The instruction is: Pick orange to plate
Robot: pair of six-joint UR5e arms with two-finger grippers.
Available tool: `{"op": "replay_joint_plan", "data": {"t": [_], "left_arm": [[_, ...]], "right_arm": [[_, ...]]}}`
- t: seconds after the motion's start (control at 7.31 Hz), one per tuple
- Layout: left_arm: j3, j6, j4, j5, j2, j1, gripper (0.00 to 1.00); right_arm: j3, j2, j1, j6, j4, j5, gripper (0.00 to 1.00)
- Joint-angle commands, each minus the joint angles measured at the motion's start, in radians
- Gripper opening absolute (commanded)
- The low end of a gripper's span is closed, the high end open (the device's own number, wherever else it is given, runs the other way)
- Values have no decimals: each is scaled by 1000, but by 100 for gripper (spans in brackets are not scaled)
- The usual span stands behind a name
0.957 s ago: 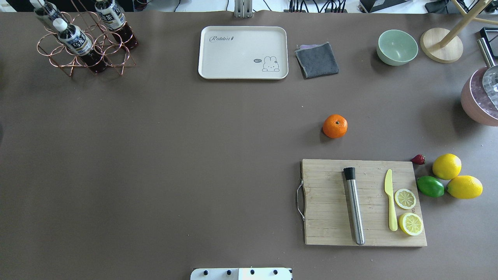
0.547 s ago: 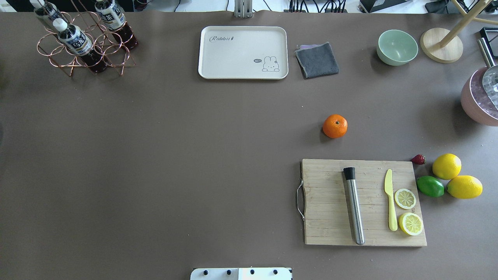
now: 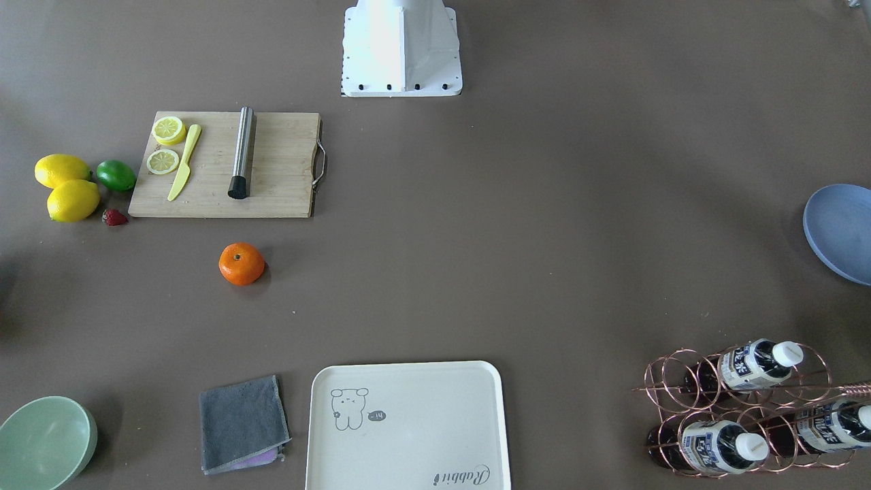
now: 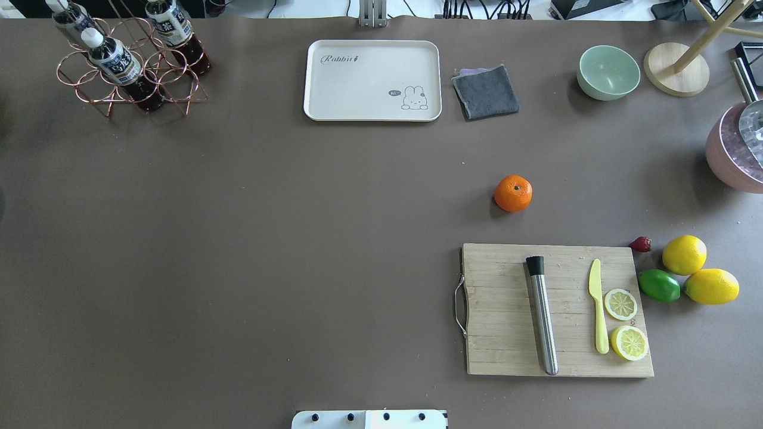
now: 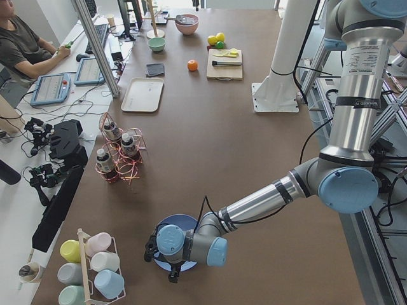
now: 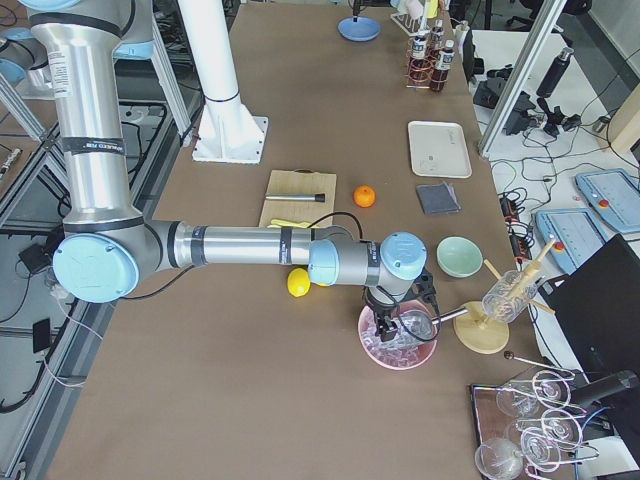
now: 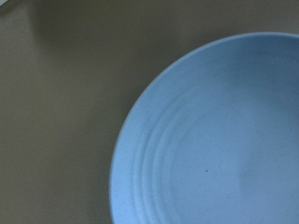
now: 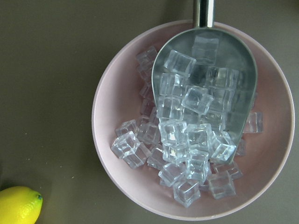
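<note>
The orange (image 4: pixel 513 193) sits alone on the brown table, just beyond the cutting board; it also shows in the front view (image 3: pixel 241 263) and both side views (image 5: pixel 192 65) (image 6: pixel 365 196). The blue plate (image 3: pixel 840 231) lies at the table's far left end, outside the overhead view. My left gripper (image 5: pixel 160 262) hangs low over the plate (image 5: pixel 184 222), which fills the left wrist view (image 7: pixel 210 140). My right gripper (image 6: pixel 390 318) hovers over the pink ice bowl (image 8: pixel 112 112), far from the orange. Both grippers are open.
A cutting board (image 4: pixel 506 310) holds a steel muddler (image 4: pixel 542 316), a yellow knife (image 4: pixel 598 310) and lemon slices. Lemons (image 4: pixel 684 255), a lime (image 4: pixel 659 285) and a strawberry (image 4: pixel 641 243) lie beside it. A cream tray (image 4: pixel 372 80), grey cloth (image 4: pixel 486 91), green bowl (image 4: pixel 608 72) and bottle rack (image 4: pixel 128 59) line the far edge.
</note>
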Motion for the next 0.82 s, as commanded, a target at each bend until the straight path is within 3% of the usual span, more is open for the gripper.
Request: {"op": "replay_joint_plan", "data": {"t": [0.0,0.14,0.27,0.41,0.68], "left_arm": [[42,-4,0,42,-26,-1,98],[56,-4,0,57,-36,-1,97],[68,-4,0,70,-47,-1,85],[69,-9,0,74,-49,-1,63],[74,-12,0,74,-49,-1,35]], "right_arm": [[-3,2,-4,0,17,1,100],[-3,3,-8,0,17,0,100],[0,3,-10,0,17,0,100],[0,3,-13,0,17,0,100],[2,5,-21,0,17,0,100]]}}
